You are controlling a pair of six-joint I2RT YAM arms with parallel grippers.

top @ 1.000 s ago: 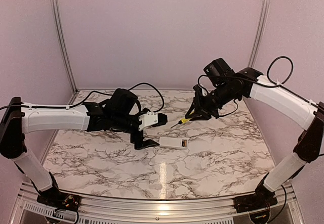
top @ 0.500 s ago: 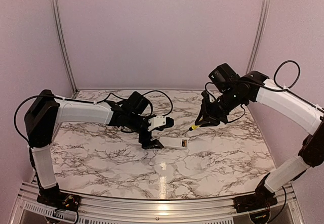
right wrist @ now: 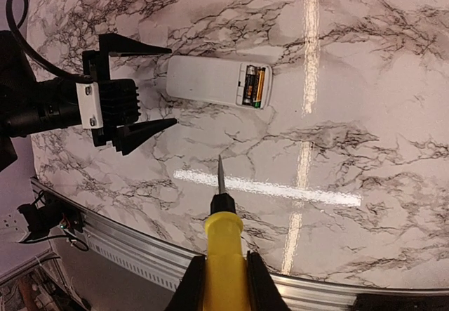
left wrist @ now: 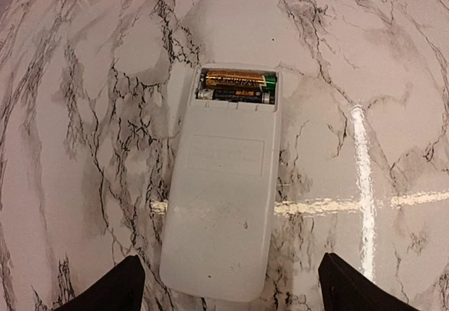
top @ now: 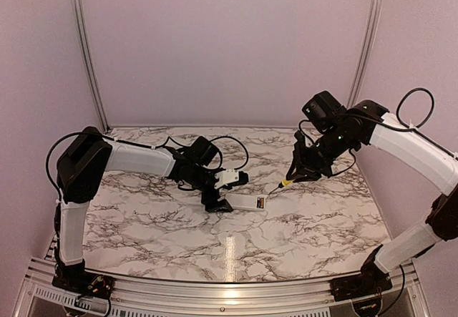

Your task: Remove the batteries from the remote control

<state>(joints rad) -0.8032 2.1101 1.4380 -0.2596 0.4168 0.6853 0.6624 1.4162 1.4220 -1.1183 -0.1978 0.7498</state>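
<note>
So the left gripper (right wrist: 172, 85) sits wide open around the remote's (left wrist: 223, 199) plain end. I'd clamp there first, then the right gripper (right wrist: 223, 272), pinching the screwdriver (right wrist: 223, 230), levers the batteries (left wrist: 237, 86) out gently.

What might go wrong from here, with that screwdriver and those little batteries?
The left tool stands open around the remote, not clamping it; prying now would probably shove it across the glossy table. The thin screwdriver tip may skid off the batteries, which lie snug side by side. A popped battery might roll away.
</note>
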